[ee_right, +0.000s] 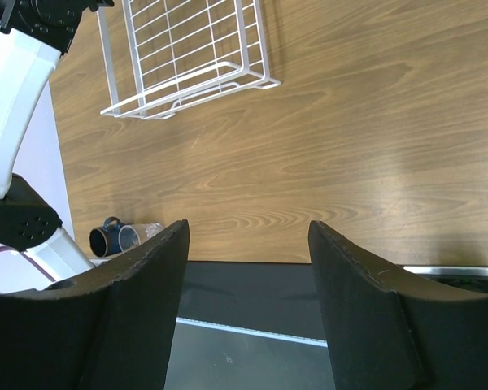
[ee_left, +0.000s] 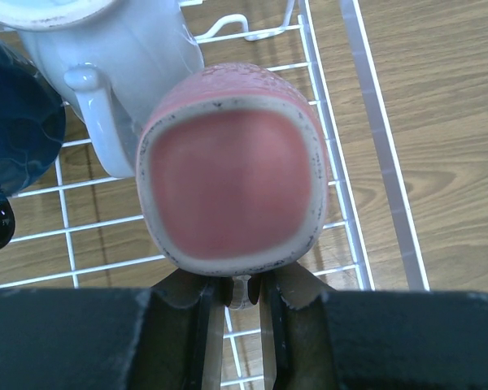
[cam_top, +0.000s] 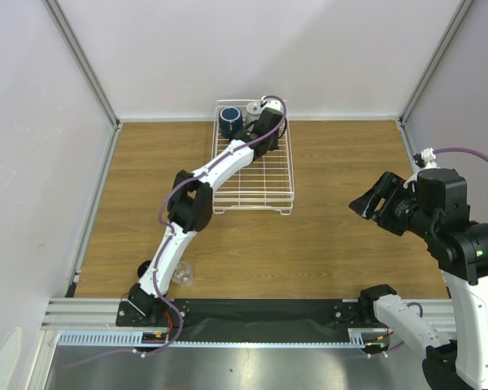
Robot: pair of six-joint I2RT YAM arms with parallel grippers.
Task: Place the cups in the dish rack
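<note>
2 mugs were cut off: navy mug [ee_left: 16, 130] at L edge, grey mug [ee_left: 122, 49] at top; small blue cup [cam_top: 144, 267] was partly hidden by L arm [cam_top: 169, 244].

A wood-grain desk [cam_top: 333, 244] lies enclosed by plain white wall panels [cam_top: 252, 49] joined at slanting aluminium corner posts [cam_top: 81, 65], with a black mat [cam_top: 260, 311] and slotted metal rails [cam_top: 89, 311] running along its near edge.

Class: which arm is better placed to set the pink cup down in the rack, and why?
Left. The left gripper grips the salmon-pink cup right over the dish rack; the right gripper hangs open, off to the side of it.
</note>
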